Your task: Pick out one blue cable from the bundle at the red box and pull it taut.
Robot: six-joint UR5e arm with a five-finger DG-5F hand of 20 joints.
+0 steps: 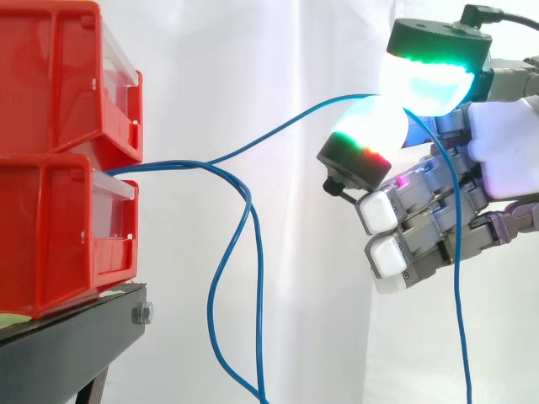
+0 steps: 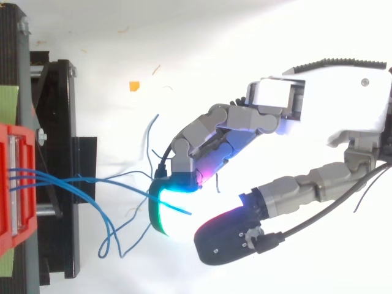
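The selected blue cable (image 1: pixel 286 124) leaves the gap between the two stacked red boxes and rises in a shallow curve toward the right. It is not drawn straight. It passes between two glowing fingertips (image 1: pixel 366 126) of the robot hand (image 1: pixel 497 143). Beyond the fingertips, the same cable drops in front of the curled fingers and runs down out of the side view.

The robot hand is closed in a pinch on this cable. One pad glows cyan and white with a red edge. The opposing pad above it glows green and white. The remaining fingers are curled inward below the pinch and hold nothing. In the top view, the blue line meets the cyan pad and a short length projects past it.

The rest of the bundle (image 2: pixel 61 179) fans out from the lower red box (image 1: pixel 50 236) and hangs in loose loops below the held cable, apart from the robot hand. The upper red box (image 1: pixel 50 76) sits directly on the lower one. Both rest on the black stand (image 1: pixel 76 337). A white curtain (image 1: pixel 253 50) forms the background.
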